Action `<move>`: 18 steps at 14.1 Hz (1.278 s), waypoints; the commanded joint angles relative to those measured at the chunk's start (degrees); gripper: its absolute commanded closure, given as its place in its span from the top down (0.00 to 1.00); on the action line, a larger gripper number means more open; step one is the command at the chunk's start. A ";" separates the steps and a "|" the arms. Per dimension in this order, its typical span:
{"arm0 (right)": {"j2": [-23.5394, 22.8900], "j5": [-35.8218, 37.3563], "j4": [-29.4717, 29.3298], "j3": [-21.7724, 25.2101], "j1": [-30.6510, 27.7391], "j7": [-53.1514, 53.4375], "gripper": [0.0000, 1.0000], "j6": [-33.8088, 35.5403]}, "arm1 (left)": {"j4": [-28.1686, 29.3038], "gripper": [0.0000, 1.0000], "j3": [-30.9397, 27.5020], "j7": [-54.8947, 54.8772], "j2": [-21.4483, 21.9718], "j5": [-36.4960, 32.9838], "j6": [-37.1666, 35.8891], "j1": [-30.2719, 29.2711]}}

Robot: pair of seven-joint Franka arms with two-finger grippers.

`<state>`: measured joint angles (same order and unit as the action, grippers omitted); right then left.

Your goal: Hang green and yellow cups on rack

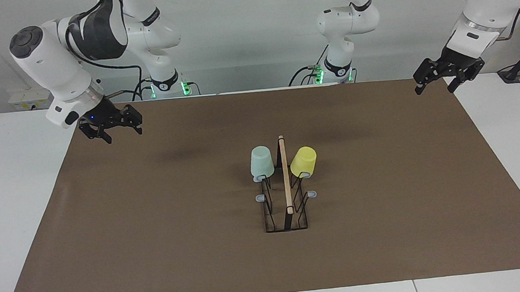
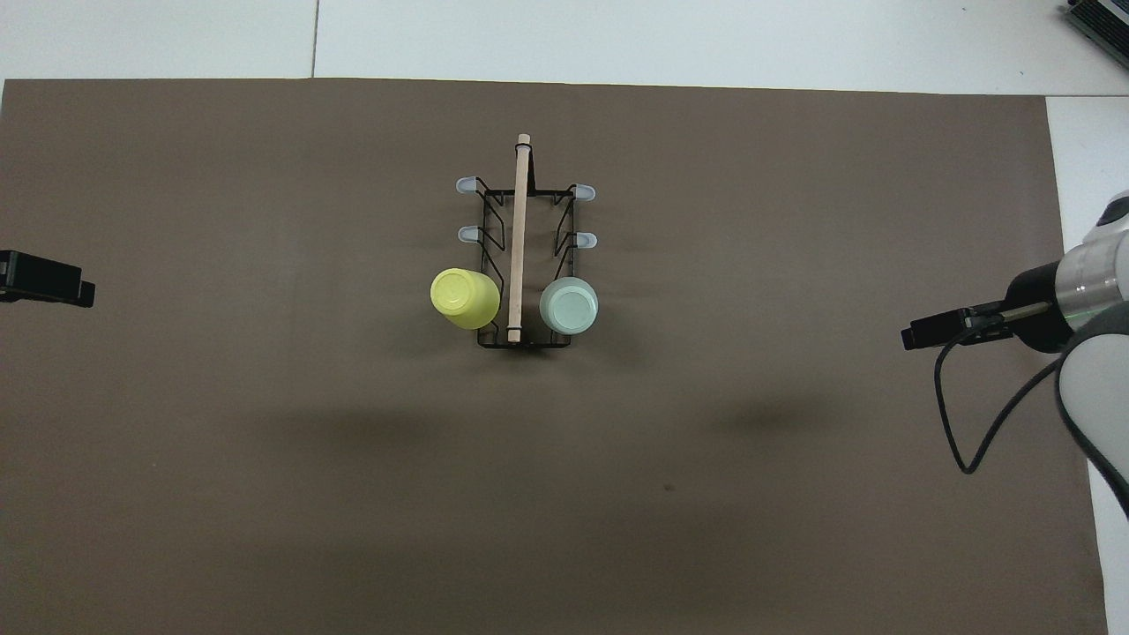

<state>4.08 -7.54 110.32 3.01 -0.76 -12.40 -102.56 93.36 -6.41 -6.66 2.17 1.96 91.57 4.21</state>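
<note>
The rack (image 1: 286, 181) (image 2: 519, 238), a black wire stand with a wooden bar on top, stands mid-mat. The green cup (image 1: 261, 163) (image 2: 569, 305) hangs upside down on a peg on the right arm's side. The yellow cup (image 1: 303, 161) (image 2: 464, 297) hangs tilted on the matching peg on the left arm's side. Both sit at the rack's end nearest the robots. My right gripper (image 1: 122, 134) (image 2: 935, 332) hovers open and empty over the mat's corner at its own end. My left gripper (image 1: 434, 89) (image 2: 44, 289) waits open and empty over the other corner.
Bare grey-tipped pegs (image 1: 261, 198) (image 2: 465, 185) stick out from the rack farther from the robots than the cups. The brown mat (image 1: 155, 228) covers most of the white table (image 1: 12, 184). A black cable (image 2: 961, 432) loops below the right wrist.
</note>
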 commanded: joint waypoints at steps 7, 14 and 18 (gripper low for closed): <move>0.06 4.29 -2.22 -0.99 -0.29 5.98 1.00 0.96 | 0.33 1.00 -0.45 0.95 0.38 -1.08 -0.43 0.89; 0.41 4.20 -1.60 -0.29 -1.26 4.32 1.00 0.61 | 0.33 1.00 -0.45 0.95 0.38 -1.08 -0.43 0.89; 0.23 4.29 -2.57 -0.11 -1.26 4.49 1.00 1.31 | 0.33 1.00 -0.45 0.95 0.38 -1.08 -0.43 0.89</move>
<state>4.08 -4.84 108.62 3.37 -1.20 -7.93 -102.40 93.36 -6.41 -6.66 2.17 1.95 91.57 4.21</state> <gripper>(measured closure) 0.000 0.000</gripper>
